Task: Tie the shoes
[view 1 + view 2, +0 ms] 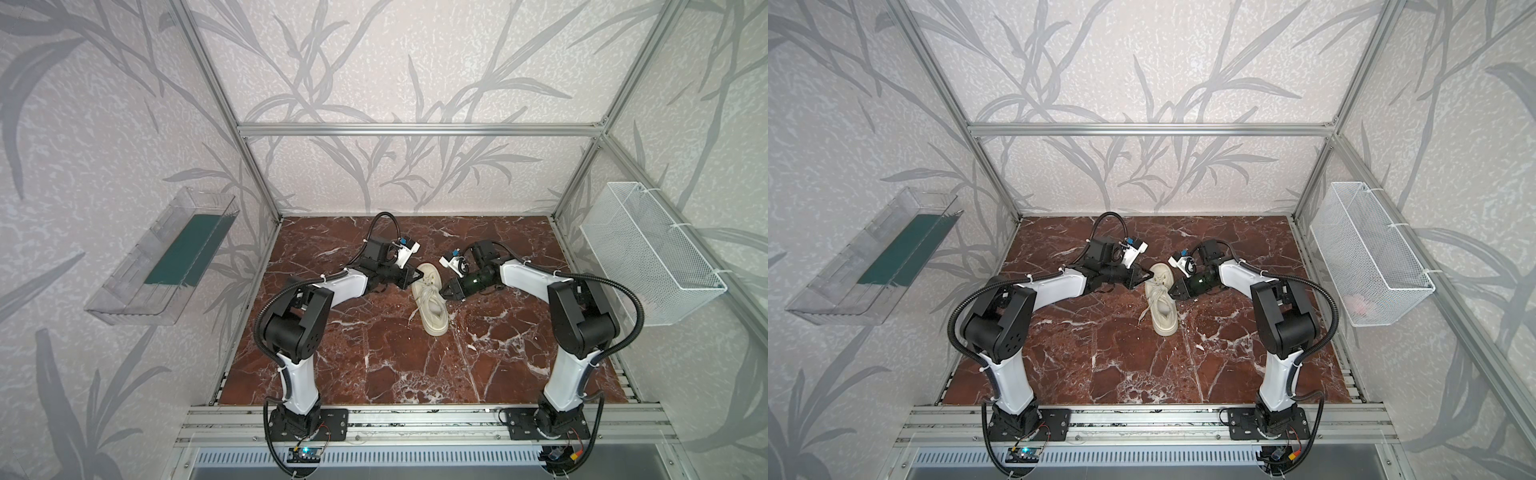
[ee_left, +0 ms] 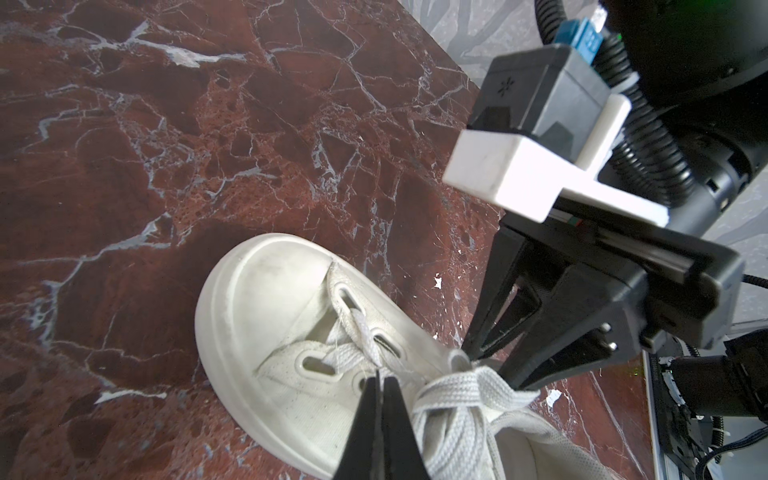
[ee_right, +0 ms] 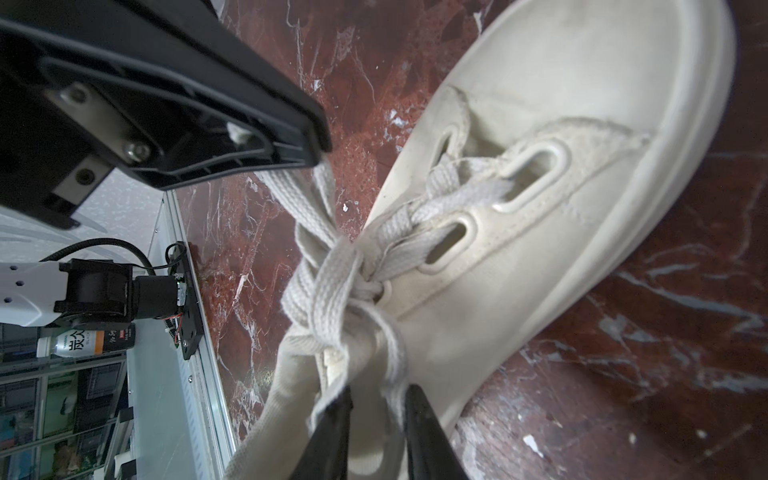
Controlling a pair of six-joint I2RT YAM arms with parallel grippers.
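Two black-and-white arms flank one cream canvas low-top sneaker with a thick rubbery sole point(image 1: 434, 313) point(image 1: 1165, 313). In both top views it lies a little past the middle of the red-brown marble-patterned tabletop point(image 1: 374, 357), toe toward 12 o'clock and heel toward 6.

The left gripper point(image 1: 417, 277) reaches in from 9 o'clock at the toe end. The right gripper point(image 1: 447, 292) reaches in from 3 o'clock at the lacing, so both flanks of the shoe are crowded. The widest room lies toward 6 o'clock, a broad stretch of tabletop between the heel and the ribbed aluminium front rail point(image 1: 415, 419). A narrower strip runs toward 12 o'clock.

On the wall at 9 o'clock hangs a clear plastic trough point(image 1: 124, 299) with a flat dark green sheet point(image 1: 183, 255) on its floor. At 3 o'clock hangs a white wire-mesh basket point(image 1: 1370, 249) holding something pale pink point(image 1: 1363, 306), too blurred to name.

The flat cream woven laces point(image 3: 324, 291) cross through oblong moulded eyelets and bunch in a loose knot over the tongue. One end trails on the tabletop toward 7 o'clock. The toe cap is smooth and scuffed, and the canvas edge beside it is frayed.

In the left wrist view the left gripper point(image 2: 381, 375) has its slim fingers pressed together above the eyelets. In the right wrist view a taut lace strand runs straight into its tip, pinched there. The right gripper point(image 3: 380, 397) stands partly spread, with lace strands passing between its fingers unsqueezed.
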